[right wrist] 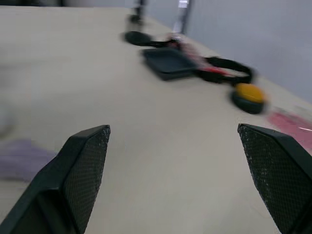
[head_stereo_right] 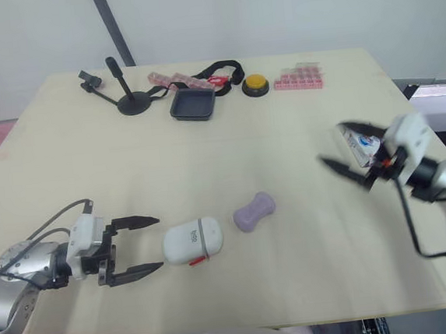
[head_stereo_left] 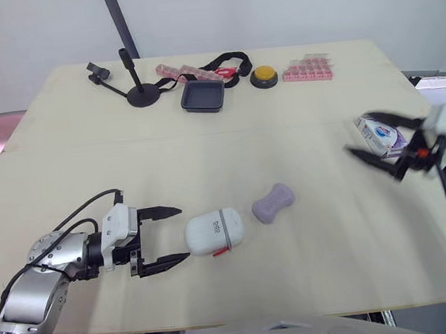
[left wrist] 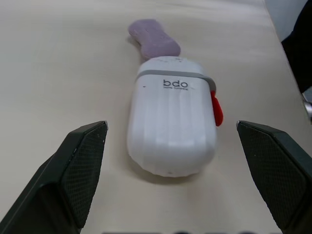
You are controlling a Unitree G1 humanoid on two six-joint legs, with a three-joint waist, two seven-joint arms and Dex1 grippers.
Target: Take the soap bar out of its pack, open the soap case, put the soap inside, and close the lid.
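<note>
The white soap case lies shut on the table, with a grey band and a red tab. Just right of it lies the bare purple soap bar. My left gripper is open at the case's left end, its fingertips just short of the case without touching it. The soap pack lies near the table's right edge. My right gripper hovers open by the pack and holds nothing.
Along the far edge stand a black stand, a black tray, a black strap, a yellow button and a pink pill box. The table's right edge is close to the right arm.
</note>
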